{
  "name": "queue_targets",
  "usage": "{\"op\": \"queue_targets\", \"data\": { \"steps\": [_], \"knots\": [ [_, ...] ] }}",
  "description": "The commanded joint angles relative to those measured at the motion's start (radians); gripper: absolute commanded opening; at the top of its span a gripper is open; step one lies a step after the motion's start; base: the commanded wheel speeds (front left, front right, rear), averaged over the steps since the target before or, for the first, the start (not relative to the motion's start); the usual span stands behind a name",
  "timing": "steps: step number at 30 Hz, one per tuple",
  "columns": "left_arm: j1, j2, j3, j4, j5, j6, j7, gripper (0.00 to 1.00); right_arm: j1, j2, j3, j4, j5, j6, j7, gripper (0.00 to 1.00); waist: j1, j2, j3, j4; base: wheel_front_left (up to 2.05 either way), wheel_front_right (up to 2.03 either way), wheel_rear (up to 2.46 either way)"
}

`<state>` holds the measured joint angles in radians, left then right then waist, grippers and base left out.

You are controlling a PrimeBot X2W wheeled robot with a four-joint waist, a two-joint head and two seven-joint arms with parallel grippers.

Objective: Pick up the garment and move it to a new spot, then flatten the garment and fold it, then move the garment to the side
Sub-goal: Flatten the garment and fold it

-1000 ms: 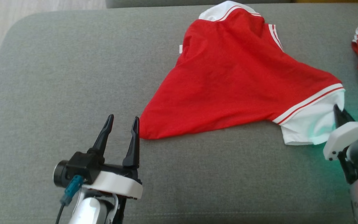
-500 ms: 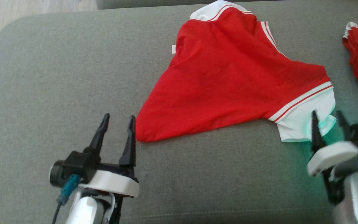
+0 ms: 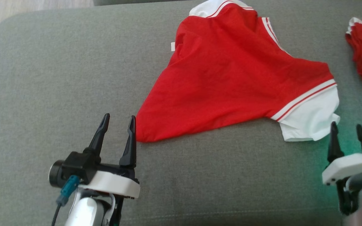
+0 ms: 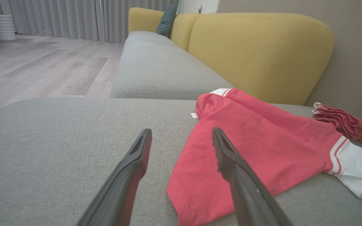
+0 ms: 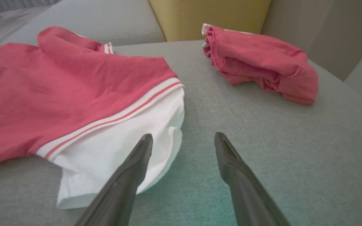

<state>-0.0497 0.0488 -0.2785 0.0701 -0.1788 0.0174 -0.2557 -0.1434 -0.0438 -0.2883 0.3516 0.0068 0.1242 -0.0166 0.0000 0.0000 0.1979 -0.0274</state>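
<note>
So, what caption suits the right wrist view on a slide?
Open right gripper by the white sleeve of the red shirt; bundled red garment beyond.

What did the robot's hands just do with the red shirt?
The right gripper let go of the white sleeve of the red shirt with white striped sleeves, opened, and drew back toward the robot. The sleeve now lies loose on the grey fabric couch cushion. The left gripper stayed open beside the shirt's hem corner, and the shirt kept its place.
</note>
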Motion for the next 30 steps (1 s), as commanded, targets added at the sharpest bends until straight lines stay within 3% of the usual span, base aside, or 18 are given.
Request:
{"op": "queue_targets", "data": {
  "steps": [1,3,6,19,20,22,24,25,30],
  "knots": [
    [-0.042,0.001,0.028,-0.028,0.007,0.0,-0.006,1.0,-0.057,-0.007,0.024,-0.005,0.021,0.007,-0.003,1.0,0.0,0.0,0.004,0.009,0.0,0.0,0.0],
    [-0.044,0.001,0.03,-0.027,0.008,0.001,-0.006,1.0,-0.083,-0.007,0.03,0.033,0.045,0.007,0.002,1.0,0.0,0.0,0.008,0.014,0.0,0.0,0.0],
    [-0.046,0.001,0.031,-0.026,0.009,0.001,-0.006,1.0,-0.112,-0.007,0.006,0.068,-0.012,0.007,0.013,1.0,0.0,0.0,0.012,0.025,0.0,0.0,0.0],
    [-0.049,0.001,0.029,-0.038,0.001,0.013,-0.006,1.0,-0.155,-0.007,-0.042,0.119,-0.075,0.007,0.032,0.97,0.0,0.0,0.032,0.036,0.0,0.0,0.0],
    [-0.05,0.001,0.028,-0.038,0.0,0.014,-0.006,1.0,-0.16,-0.007,-0.042,0.124,-0.075,0.007,0.032,0.84,0.0,0.0,0.034,0.035,0.0,0.0,0.0],
    [-0.052,0.001,0.025,-0.038,-0.002,0.015,-0.006,1.0,-0.167,-0.007,-0.044,0.136,-0.075,0.007,0.04,0.44,0.0,0.0,0.037,0.034,0.0,0.0,0.0],
    [-0.054,0.001,0.023,-0.038,-0.004,0.017,-0.006,1.0,-0.172,-0.006,-0.049,0.145,-0.078,0.007,0.042,0.23,0.0,0.0,0.04,0.034,0.0,0.0,0.0],
    [-0.055,0.001,0.023,-0.038,-0.004,0.017,-0.006,1.0,-0.175,-0.006,-0.05,0.149,-0.076,0.007,0.041,0.0,0.0,0.0,0.041,0.033,0.0,0.0,0.0],
    [-0.052,0.001,0.031,-0.038,-0.004,0.019,-0.006,1.0,-0.17,-0.006,-0.061,0.137,-0.069,0.007,0.018,0.0,0.0,0.0,0.039,0.018,0.0,0.0,0.0]
  ]
}}
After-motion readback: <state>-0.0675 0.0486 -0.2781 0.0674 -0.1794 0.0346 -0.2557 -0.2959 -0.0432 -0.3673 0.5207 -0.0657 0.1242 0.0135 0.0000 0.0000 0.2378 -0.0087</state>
